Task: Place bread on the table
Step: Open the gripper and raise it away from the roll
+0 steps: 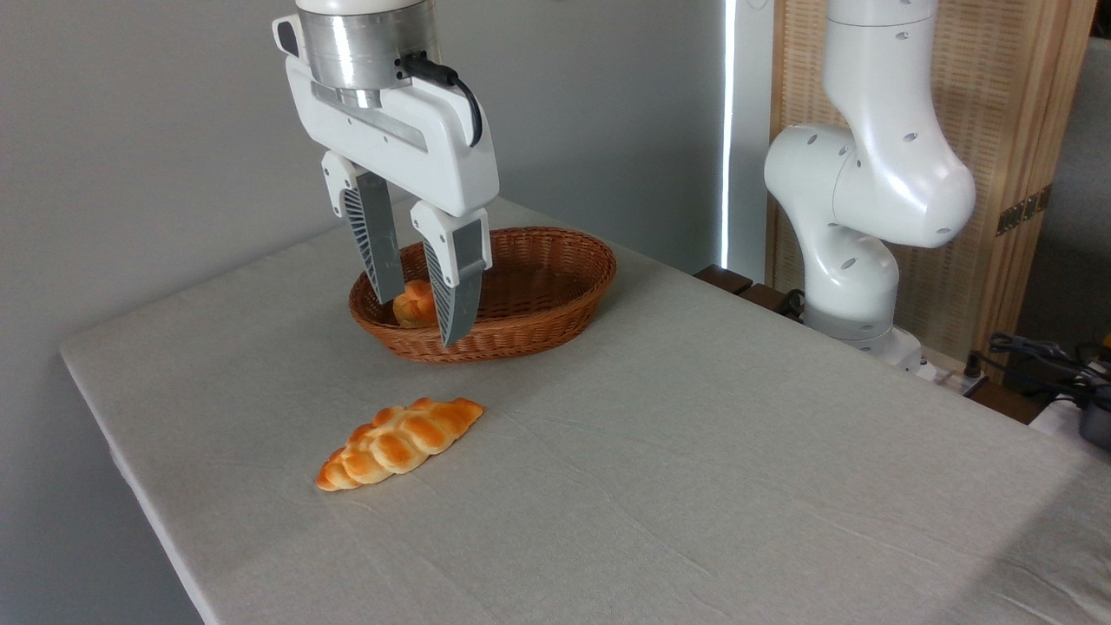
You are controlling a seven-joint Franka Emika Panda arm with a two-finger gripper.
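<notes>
Bread [400,444]: one long braided loaf, golden-orange with glossy lobes and tapered ends. It lies flat on the table [694,486], set diagonally, its lower end toward the near left edge and its upper end pointing toward the basket [555,278]. It is clear of the basket and touches nothing but the cloth.

Table: large, rectangular, covered in a pale grey-white cloth with slight wrinkles.

Basket: brown oval wicker, standing on the table behind the loaf. Inside, at its left end, sits a small round bun [415,304], partly hidden by the gripper's fingers.

Gripper [421,317]: white body with two grey ribbed fingers, hanging above the table in front of the basket's left end, well above the loaf. The jaws stand apart and hold nothing.

Arm [868,191]: white, its base and lower joints at the right rear beside the table.

Background: a grey wall, a wooden slatted screen [1007,130] at right, cables [1041,356] at the far right edge.
</notes>
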